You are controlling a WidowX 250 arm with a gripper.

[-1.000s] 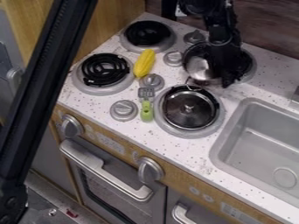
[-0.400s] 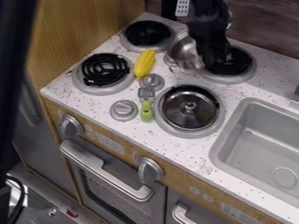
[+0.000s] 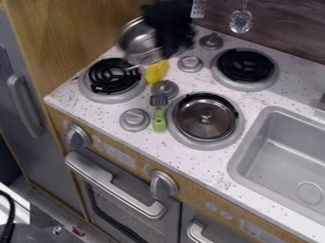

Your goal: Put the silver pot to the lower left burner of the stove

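Holding the silver pot (image 3: 141,45) up in the air right now, with the black gripper (image 3: 171,40) over the back left part of the stove. Its fingers look clamped on the pot, though it's kinda blurry there. The pot is tilted, and its thin wire handle (image 3: 132,67) sticks out toward the black coil of the lower left burner (image 3: 113,75). From this angle the pot covers the top end of the yellow corn (image 3: 156,72), which lies on the speckled white countertop (image 3: 258,98) just beside that burner.

As for the rest, there's a little spatula (image 3: 158,118) with a green handle lying between the front knobs and the front right burner (image 3: 185,137), and that burner has a round metal lid (image 3: 205,116) on it, knob up. Back right burner (image 3: 246,65) is behind it, gray sink (image 3: 279,152) off to the right, and a ladle (image 3: 241,21) hangs by the back wall.
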